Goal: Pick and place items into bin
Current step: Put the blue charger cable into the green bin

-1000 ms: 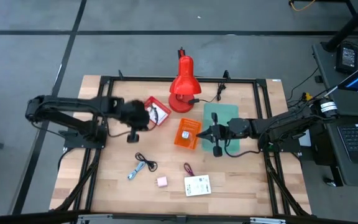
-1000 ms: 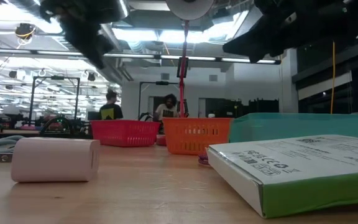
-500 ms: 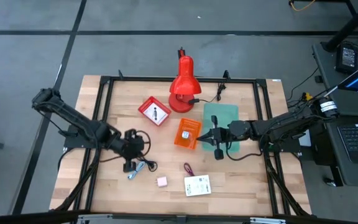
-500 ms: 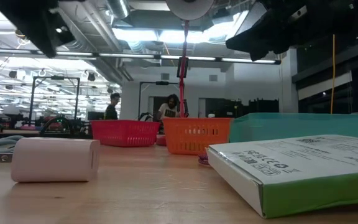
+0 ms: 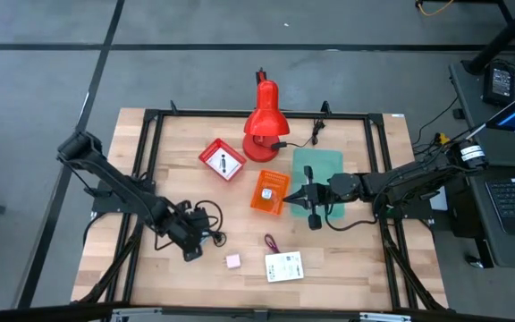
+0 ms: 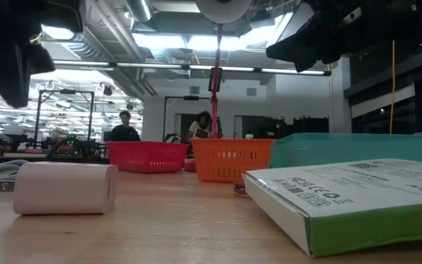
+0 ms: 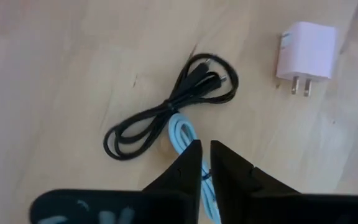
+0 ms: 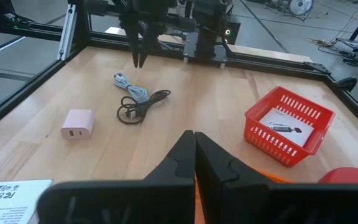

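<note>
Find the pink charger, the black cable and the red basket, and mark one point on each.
pink charger [image 7: 307,50]: left wrist view, middle of its flat face.
black cable [image 7: 166,112]: left wrist view, the tied middle of the coil.
red basket [image 8: 272,139]: right wrist view, its near mesh wall.

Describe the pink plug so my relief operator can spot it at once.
Start at the red desk lamp at the table's back edge and drop to the front edge. There, between the coiled black cable and the white printed box, lies the pink plug: a small rounded pink cube with two metal prongs.
</note>
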